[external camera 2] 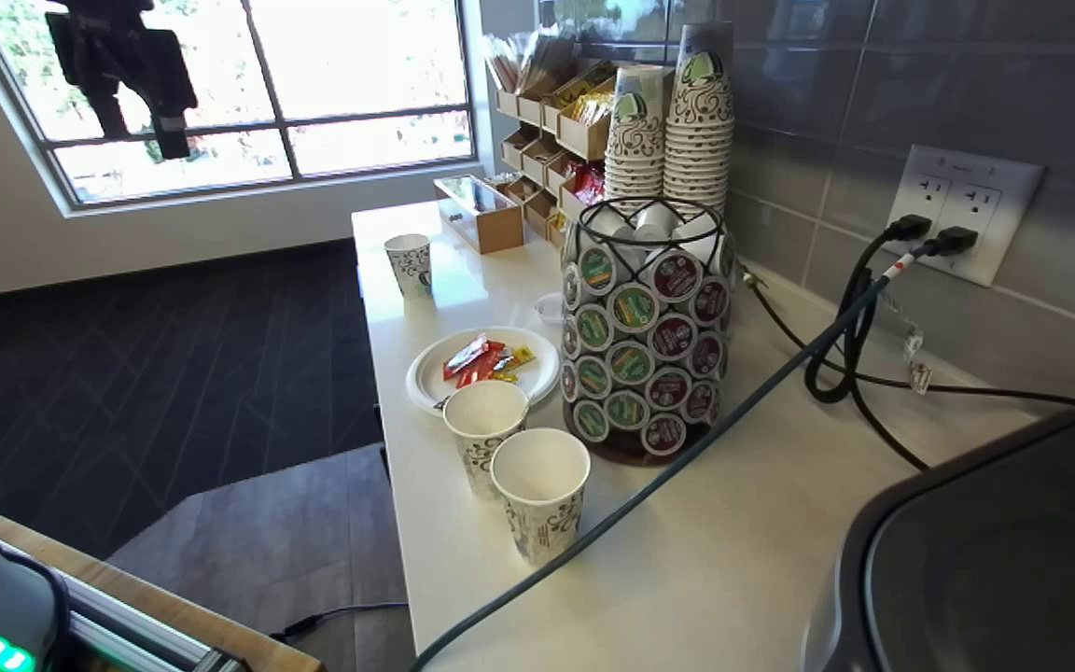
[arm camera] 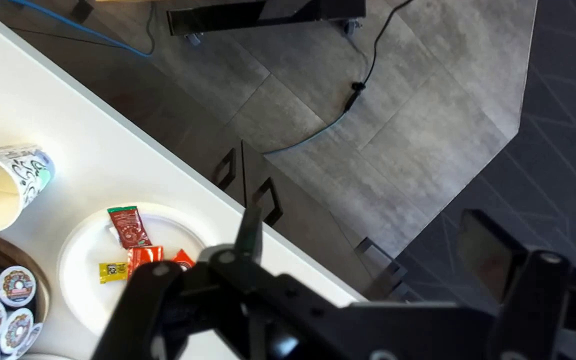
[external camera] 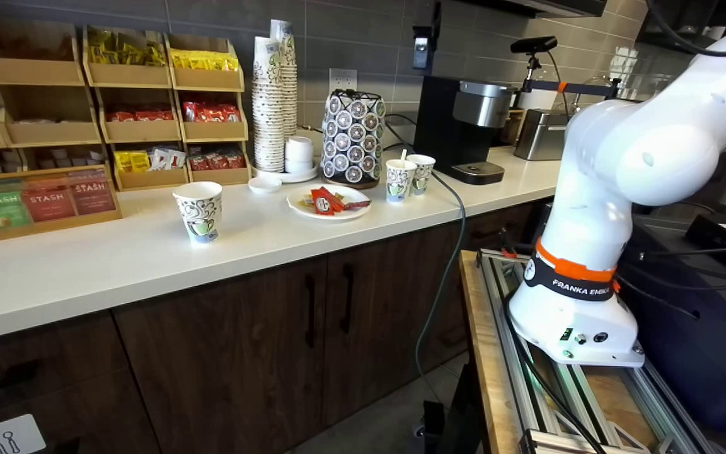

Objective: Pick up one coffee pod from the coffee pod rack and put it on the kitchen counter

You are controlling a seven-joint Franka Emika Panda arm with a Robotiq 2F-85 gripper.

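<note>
The coffee pod rack (external camera: pixel 360 185) stands upright at the back of the pale kitchen counter (external camera: pixel 249 236). Rows of coffee pods (external camera: pixel 357 132) fill its sides. In an exterior view, several loose white pods (external camera 2: pixel 657 224) lie inside the top wire ring of the rack (external camera 2: pixel 612 450). My gripper (external camera 2: pixel 141 131) is open and empty, raised before the window, away from the rack. In the wrist view the gripper (arm camera: pixel 368 240) has its fingers wide apart over the counter's front edge and the floor. There, the rack's pods (arm camera: pixel 16 286) show at lower left.
A white plate with packets (external camera: pixel 328 211) and two paper cups (external camera 2: pixel 537 495) stand beside the rack. Another paper cup (external camera: pixel 199 211) stands further along. Tall cup stacks (external camera: pixel 268 107), tea shelves (external camera: pixel 133 75) and a coffee machine (external camera: pixel 464 126) line the wall. A cable (external camera 2: pixel 668 471) crosses the counter.
</note>
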